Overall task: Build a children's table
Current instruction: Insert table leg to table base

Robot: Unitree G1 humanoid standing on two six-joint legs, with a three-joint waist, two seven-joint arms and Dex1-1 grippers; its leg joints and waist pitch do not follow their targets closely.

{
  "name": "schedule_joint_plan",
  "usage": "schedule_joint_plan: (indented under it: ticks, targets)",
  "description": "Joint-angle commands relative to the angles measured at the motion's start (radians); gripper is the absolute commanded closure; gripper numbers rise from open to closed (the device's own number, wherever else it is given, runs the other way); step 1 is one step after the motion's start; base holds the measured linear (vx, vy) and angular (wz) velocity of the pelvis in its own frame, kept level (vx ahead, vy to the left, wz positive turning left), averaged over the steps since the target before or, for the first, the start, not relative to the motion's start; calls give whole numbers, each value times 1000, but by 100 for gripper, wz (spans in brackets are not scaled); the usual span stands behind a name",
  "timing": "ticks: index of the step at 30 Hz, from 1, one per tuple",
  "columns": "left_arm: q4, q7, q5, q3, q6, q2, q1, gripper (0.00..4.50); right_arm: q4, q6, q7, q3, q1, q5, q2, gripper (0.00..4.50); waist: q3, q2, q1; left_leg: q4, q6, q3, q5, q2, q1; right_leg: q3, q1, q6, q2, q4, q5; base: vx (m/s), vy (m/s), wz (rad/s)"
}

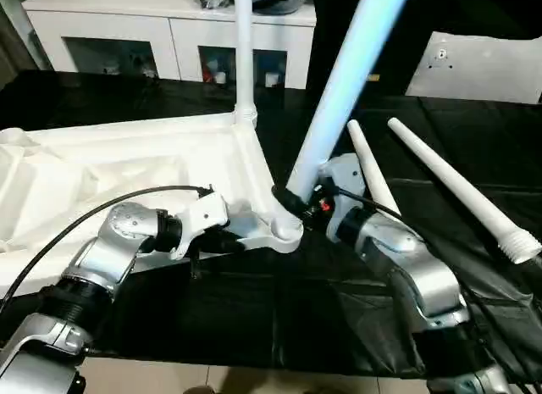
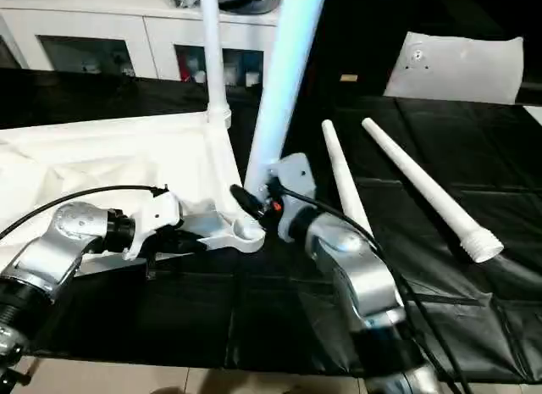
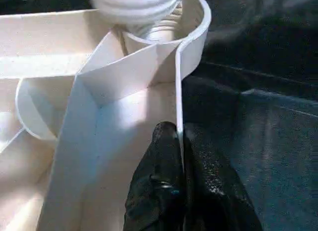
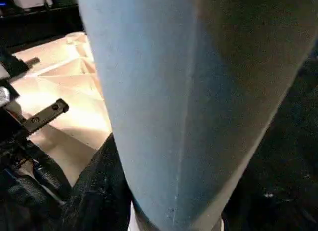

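The white tabletop lies underside up on the black table, ribs showing. One white leg stands upright in its far corner socket. My right gripper is shut on a second leg, which leans to the right with its threaded end at the near corner socket. My left gripper is shut on the tabletop's thin side rim just beside that socket, one black finger on each side of the wall. Two loose legs lie on the table to the right.
A white cabinet with glass doors stands behind the table. A flat white sheet with a small hole lies at the back right. The black cover's front edge runs close to my forearms.
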Motion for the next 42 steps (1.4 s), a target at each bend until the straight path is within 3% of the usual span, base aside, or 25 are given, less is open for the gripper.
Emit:
schedule_joint_plan:
  ticks: [1,7,10,14,17,22,33,42]
  targets:
    - [-51,-32,-92,15,-43,-30,10,450,-5,-23,12,2,-7,6,-3,259,-63,1,0,-70,24,0,-18,48,-1,51,65,-241,-80,-53,39,0,0,0]
    - [-55,46,-40,23,-16,-41,22,450,-18,-28,18,1,30,14,-3,259,-58,1,1,-75,6,-1,-80,51,1,52,62,-212,-81,-64,-80,0,0,0]
    - [-48,46,-35,37,10,-40,32,394,-19,-40,18,-6,51,10,2,259,-57,3,1,-75,-1,0,-93,51,0,52,60,-204,-82,-68,-115,0,0,0]
    - [-60,83,-14,43,1,-35,45,370,-20,-45,15,-5,60,9,7,259,-60,0,1,-76,1,-1,-79,53,-2,50,61,-216,-79,-62,-54,0,0,0]
    - [-69,93,-2,37,8,-30,52,360,-17,-52,13,-4,65,7,11,259,-58,-2,1,-76,4,0,-91,50,-1,51,61,-207,-80,-66,-86,0,0,0]
    - [-76,91,9,36,24,-21,59,360,-8,-64,15,-3,66,2,11,259,-57,-1,1,-77,0,-1,-95,51,-1,51,59,-195,-80,-69,-115,0,0,0]
    - [-124,62,21,15,64,26,78,446,24,-85,24,-3,51,-10,7,259,-57,-3,-1,-79,0,-1,-90,51,-1,51,58,-200,-78,-66,-98,0,0,0]
    - [-86,67,19,16,31,5,59,450,64,-19,69,24,19,-21,-27,259,-56,-7,-2,-78,7,0,-91,50,0,50,59,-201,-77,-68,-110,0,0,0]
